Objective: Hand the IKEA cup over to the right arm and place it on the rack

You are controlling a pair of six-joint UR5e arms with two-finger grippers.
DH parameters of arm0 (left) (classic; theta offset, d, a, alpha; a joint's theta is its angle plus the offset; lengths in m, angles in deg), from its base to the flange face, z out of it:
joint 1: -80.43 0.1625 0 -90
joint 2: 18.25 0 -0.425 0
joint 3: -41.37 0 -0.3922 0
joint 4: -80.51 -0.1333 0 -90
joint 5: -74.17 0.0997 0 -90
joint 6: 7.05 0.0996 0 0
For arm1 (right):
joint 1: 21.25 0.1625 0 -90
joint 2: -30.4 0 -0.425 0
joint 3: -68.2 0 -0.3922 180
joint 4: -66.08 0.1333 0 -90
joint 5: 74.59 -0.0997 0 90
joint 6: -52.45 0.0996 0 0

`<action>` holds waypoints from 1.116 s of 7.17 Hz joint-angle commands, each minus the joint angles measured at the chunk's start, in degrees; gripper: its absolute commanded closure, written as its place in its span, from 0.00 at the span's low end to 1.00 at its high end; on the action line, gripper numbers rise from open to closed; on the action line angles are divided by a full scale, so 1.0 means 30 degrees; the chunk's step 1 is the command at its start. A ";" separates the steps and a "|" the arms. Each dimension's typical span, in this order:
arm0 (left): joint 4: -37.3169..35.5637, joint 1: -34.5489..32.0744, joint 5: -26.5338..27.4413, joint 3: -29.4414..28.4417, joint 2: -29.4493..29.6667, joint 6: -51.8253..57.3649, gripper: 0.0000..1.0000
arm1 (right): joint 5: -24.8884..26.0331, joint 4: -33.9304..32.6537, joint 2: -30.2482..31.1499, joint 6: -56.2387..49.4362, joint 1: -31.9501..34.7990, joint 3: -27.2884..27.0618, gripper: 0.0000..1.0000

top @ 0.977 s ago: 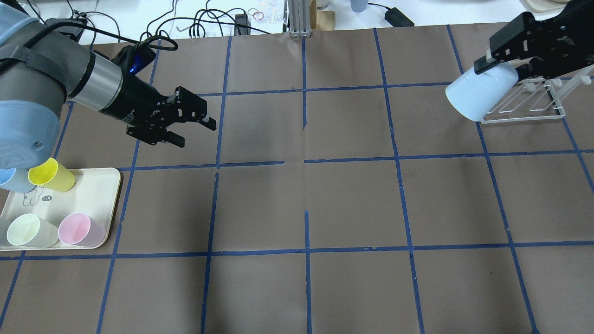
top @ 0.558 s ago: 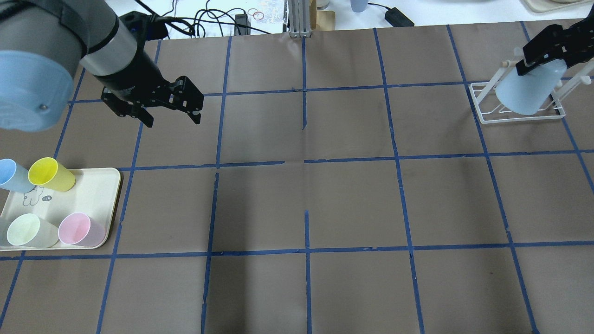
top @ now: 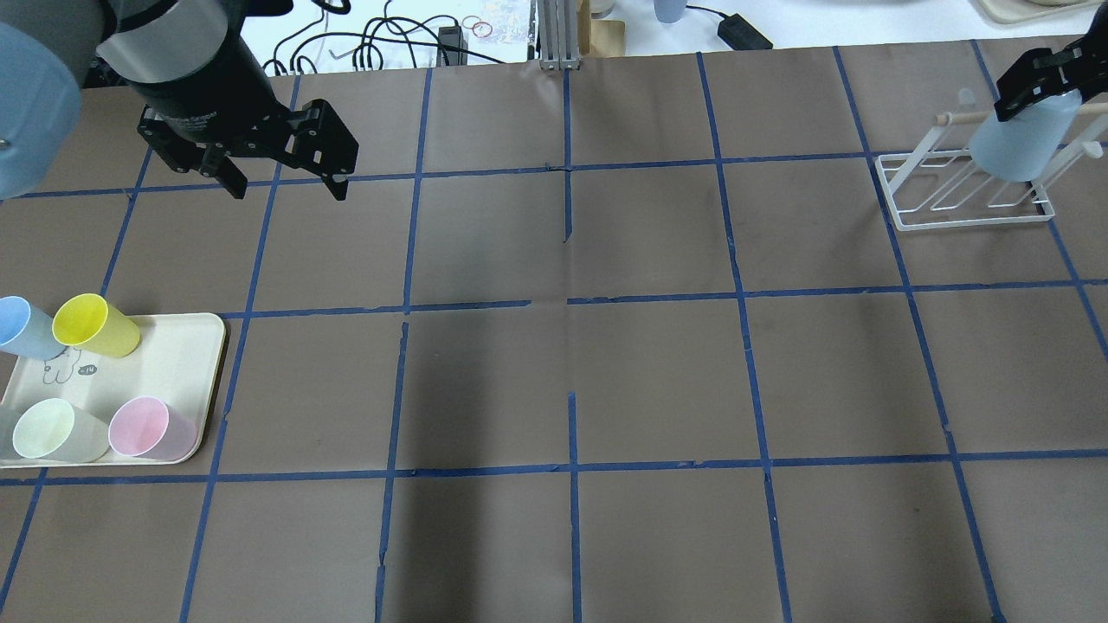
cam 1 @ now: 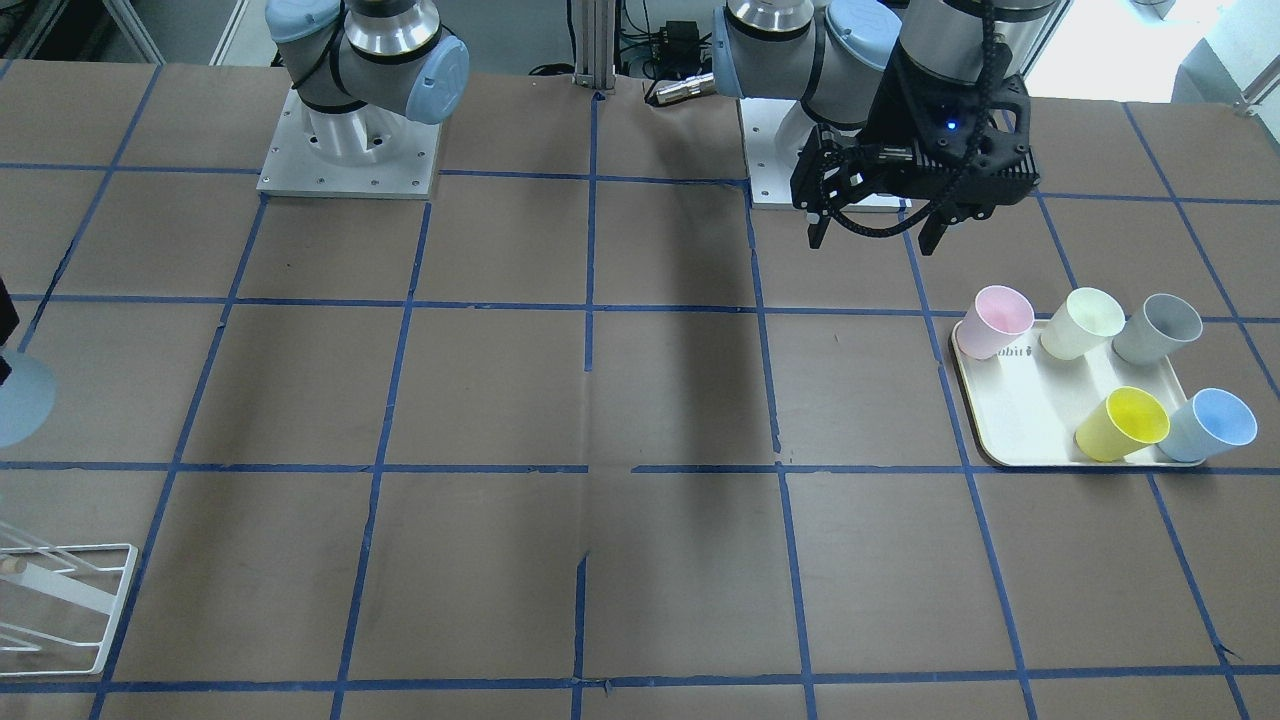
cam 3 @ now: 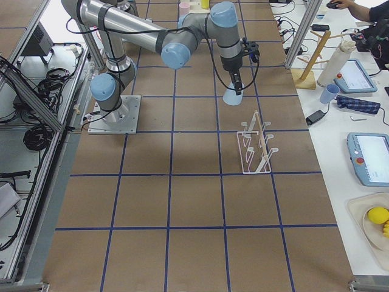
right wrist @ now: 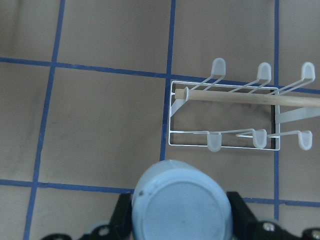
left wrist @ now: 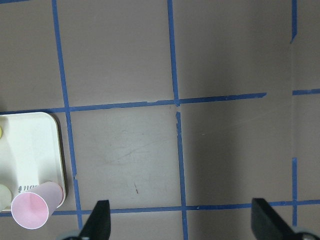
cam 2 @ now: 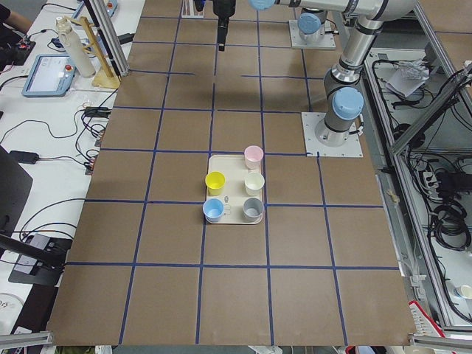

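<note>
My right gripper (top: pixel 1034 86) is shut on the IKEA cup (top: pixel 1021 143), a light blue cup held mouth down. In the right wrist view its closed bottom (right wrist: pixel 182 200) faces the camera between the two fingers. The cup hangs in the air beside the white wire rack (top: pixel 961 195), close to its wooden peg bar (right wrist: pixel 235 96), and does not touch it. The right side view shows the cup (cam 3: pixel 234 97) raised just past the rack (cam 3: pixel 255 152). My left gripper (top: pixel 288 186) is open and empty, pointing down over the table at the far left.
A cream tray (top: pixel 173 346) at the left front edge holds a yellow cup (top: pixel 95 326), another blue cup (top: pixel 22 327), a pale green cup (top: pixel 52 430) and a pink cup (top: pixel 151 428). A grey cup (cam 1: pixel 1160 328) also stands there. Cables lie along the far edge.
My right gripper carried the blue cup rightward over the rack and turned it mouth down. My left gripper drew back to the far left and turned to point down, still open.
</note>
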 commanded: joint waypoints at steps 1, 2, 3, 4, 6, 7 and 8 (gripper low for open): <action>0.0036 0.0844 -0.0454 0.0158 -0.0253 0.0778 0.00 | -0.0239 -0.1796 -0.1455 -0.0434 -0.0820 -0.0005 1.00; 0.1287 0.1108 -0.0368 -0.0217 -0.0197 0.0752 0.00 | -0.0242 -0.1949 -0.2011 -0.0376 -0.1028 -0.0035 1.00; 0.1532 0.1198 -0.0396 -0.0540 -0.0109 0.0722 0.00 | -0.0213 -0.2009 -0.2191 -0.0317 -0.1059 -0.0035 1.00; 0.1737 0.1170 -0.0396 -0.0891 0.0240 0.0519 0.00 | -0.0212 -0.2009 -0.2279 -0.0317 -0.1059 -0.0064 1.00; 0.1681 0.1023 -0.0397 -0.0722 0.0245 0.0517 0.00 | -0.0271 -0.2068 -0.2746 -0.0142 -0.1059 -0.0064 1.00; 0.1565 0.1023 -0.0483 -0.0371 -0.0047 0.0575 0.00 | -0.0300 -0.2358 -0.2952 -0.0112 -0.1059 -0.0035 1.00; 0.1563 0.1052 -0.0426 -0.0310 -0.0136 0.0692 0.00 | -0.0271 -0.3086 -0.3331 -0.0141 -0.1059 -0.0064 1.00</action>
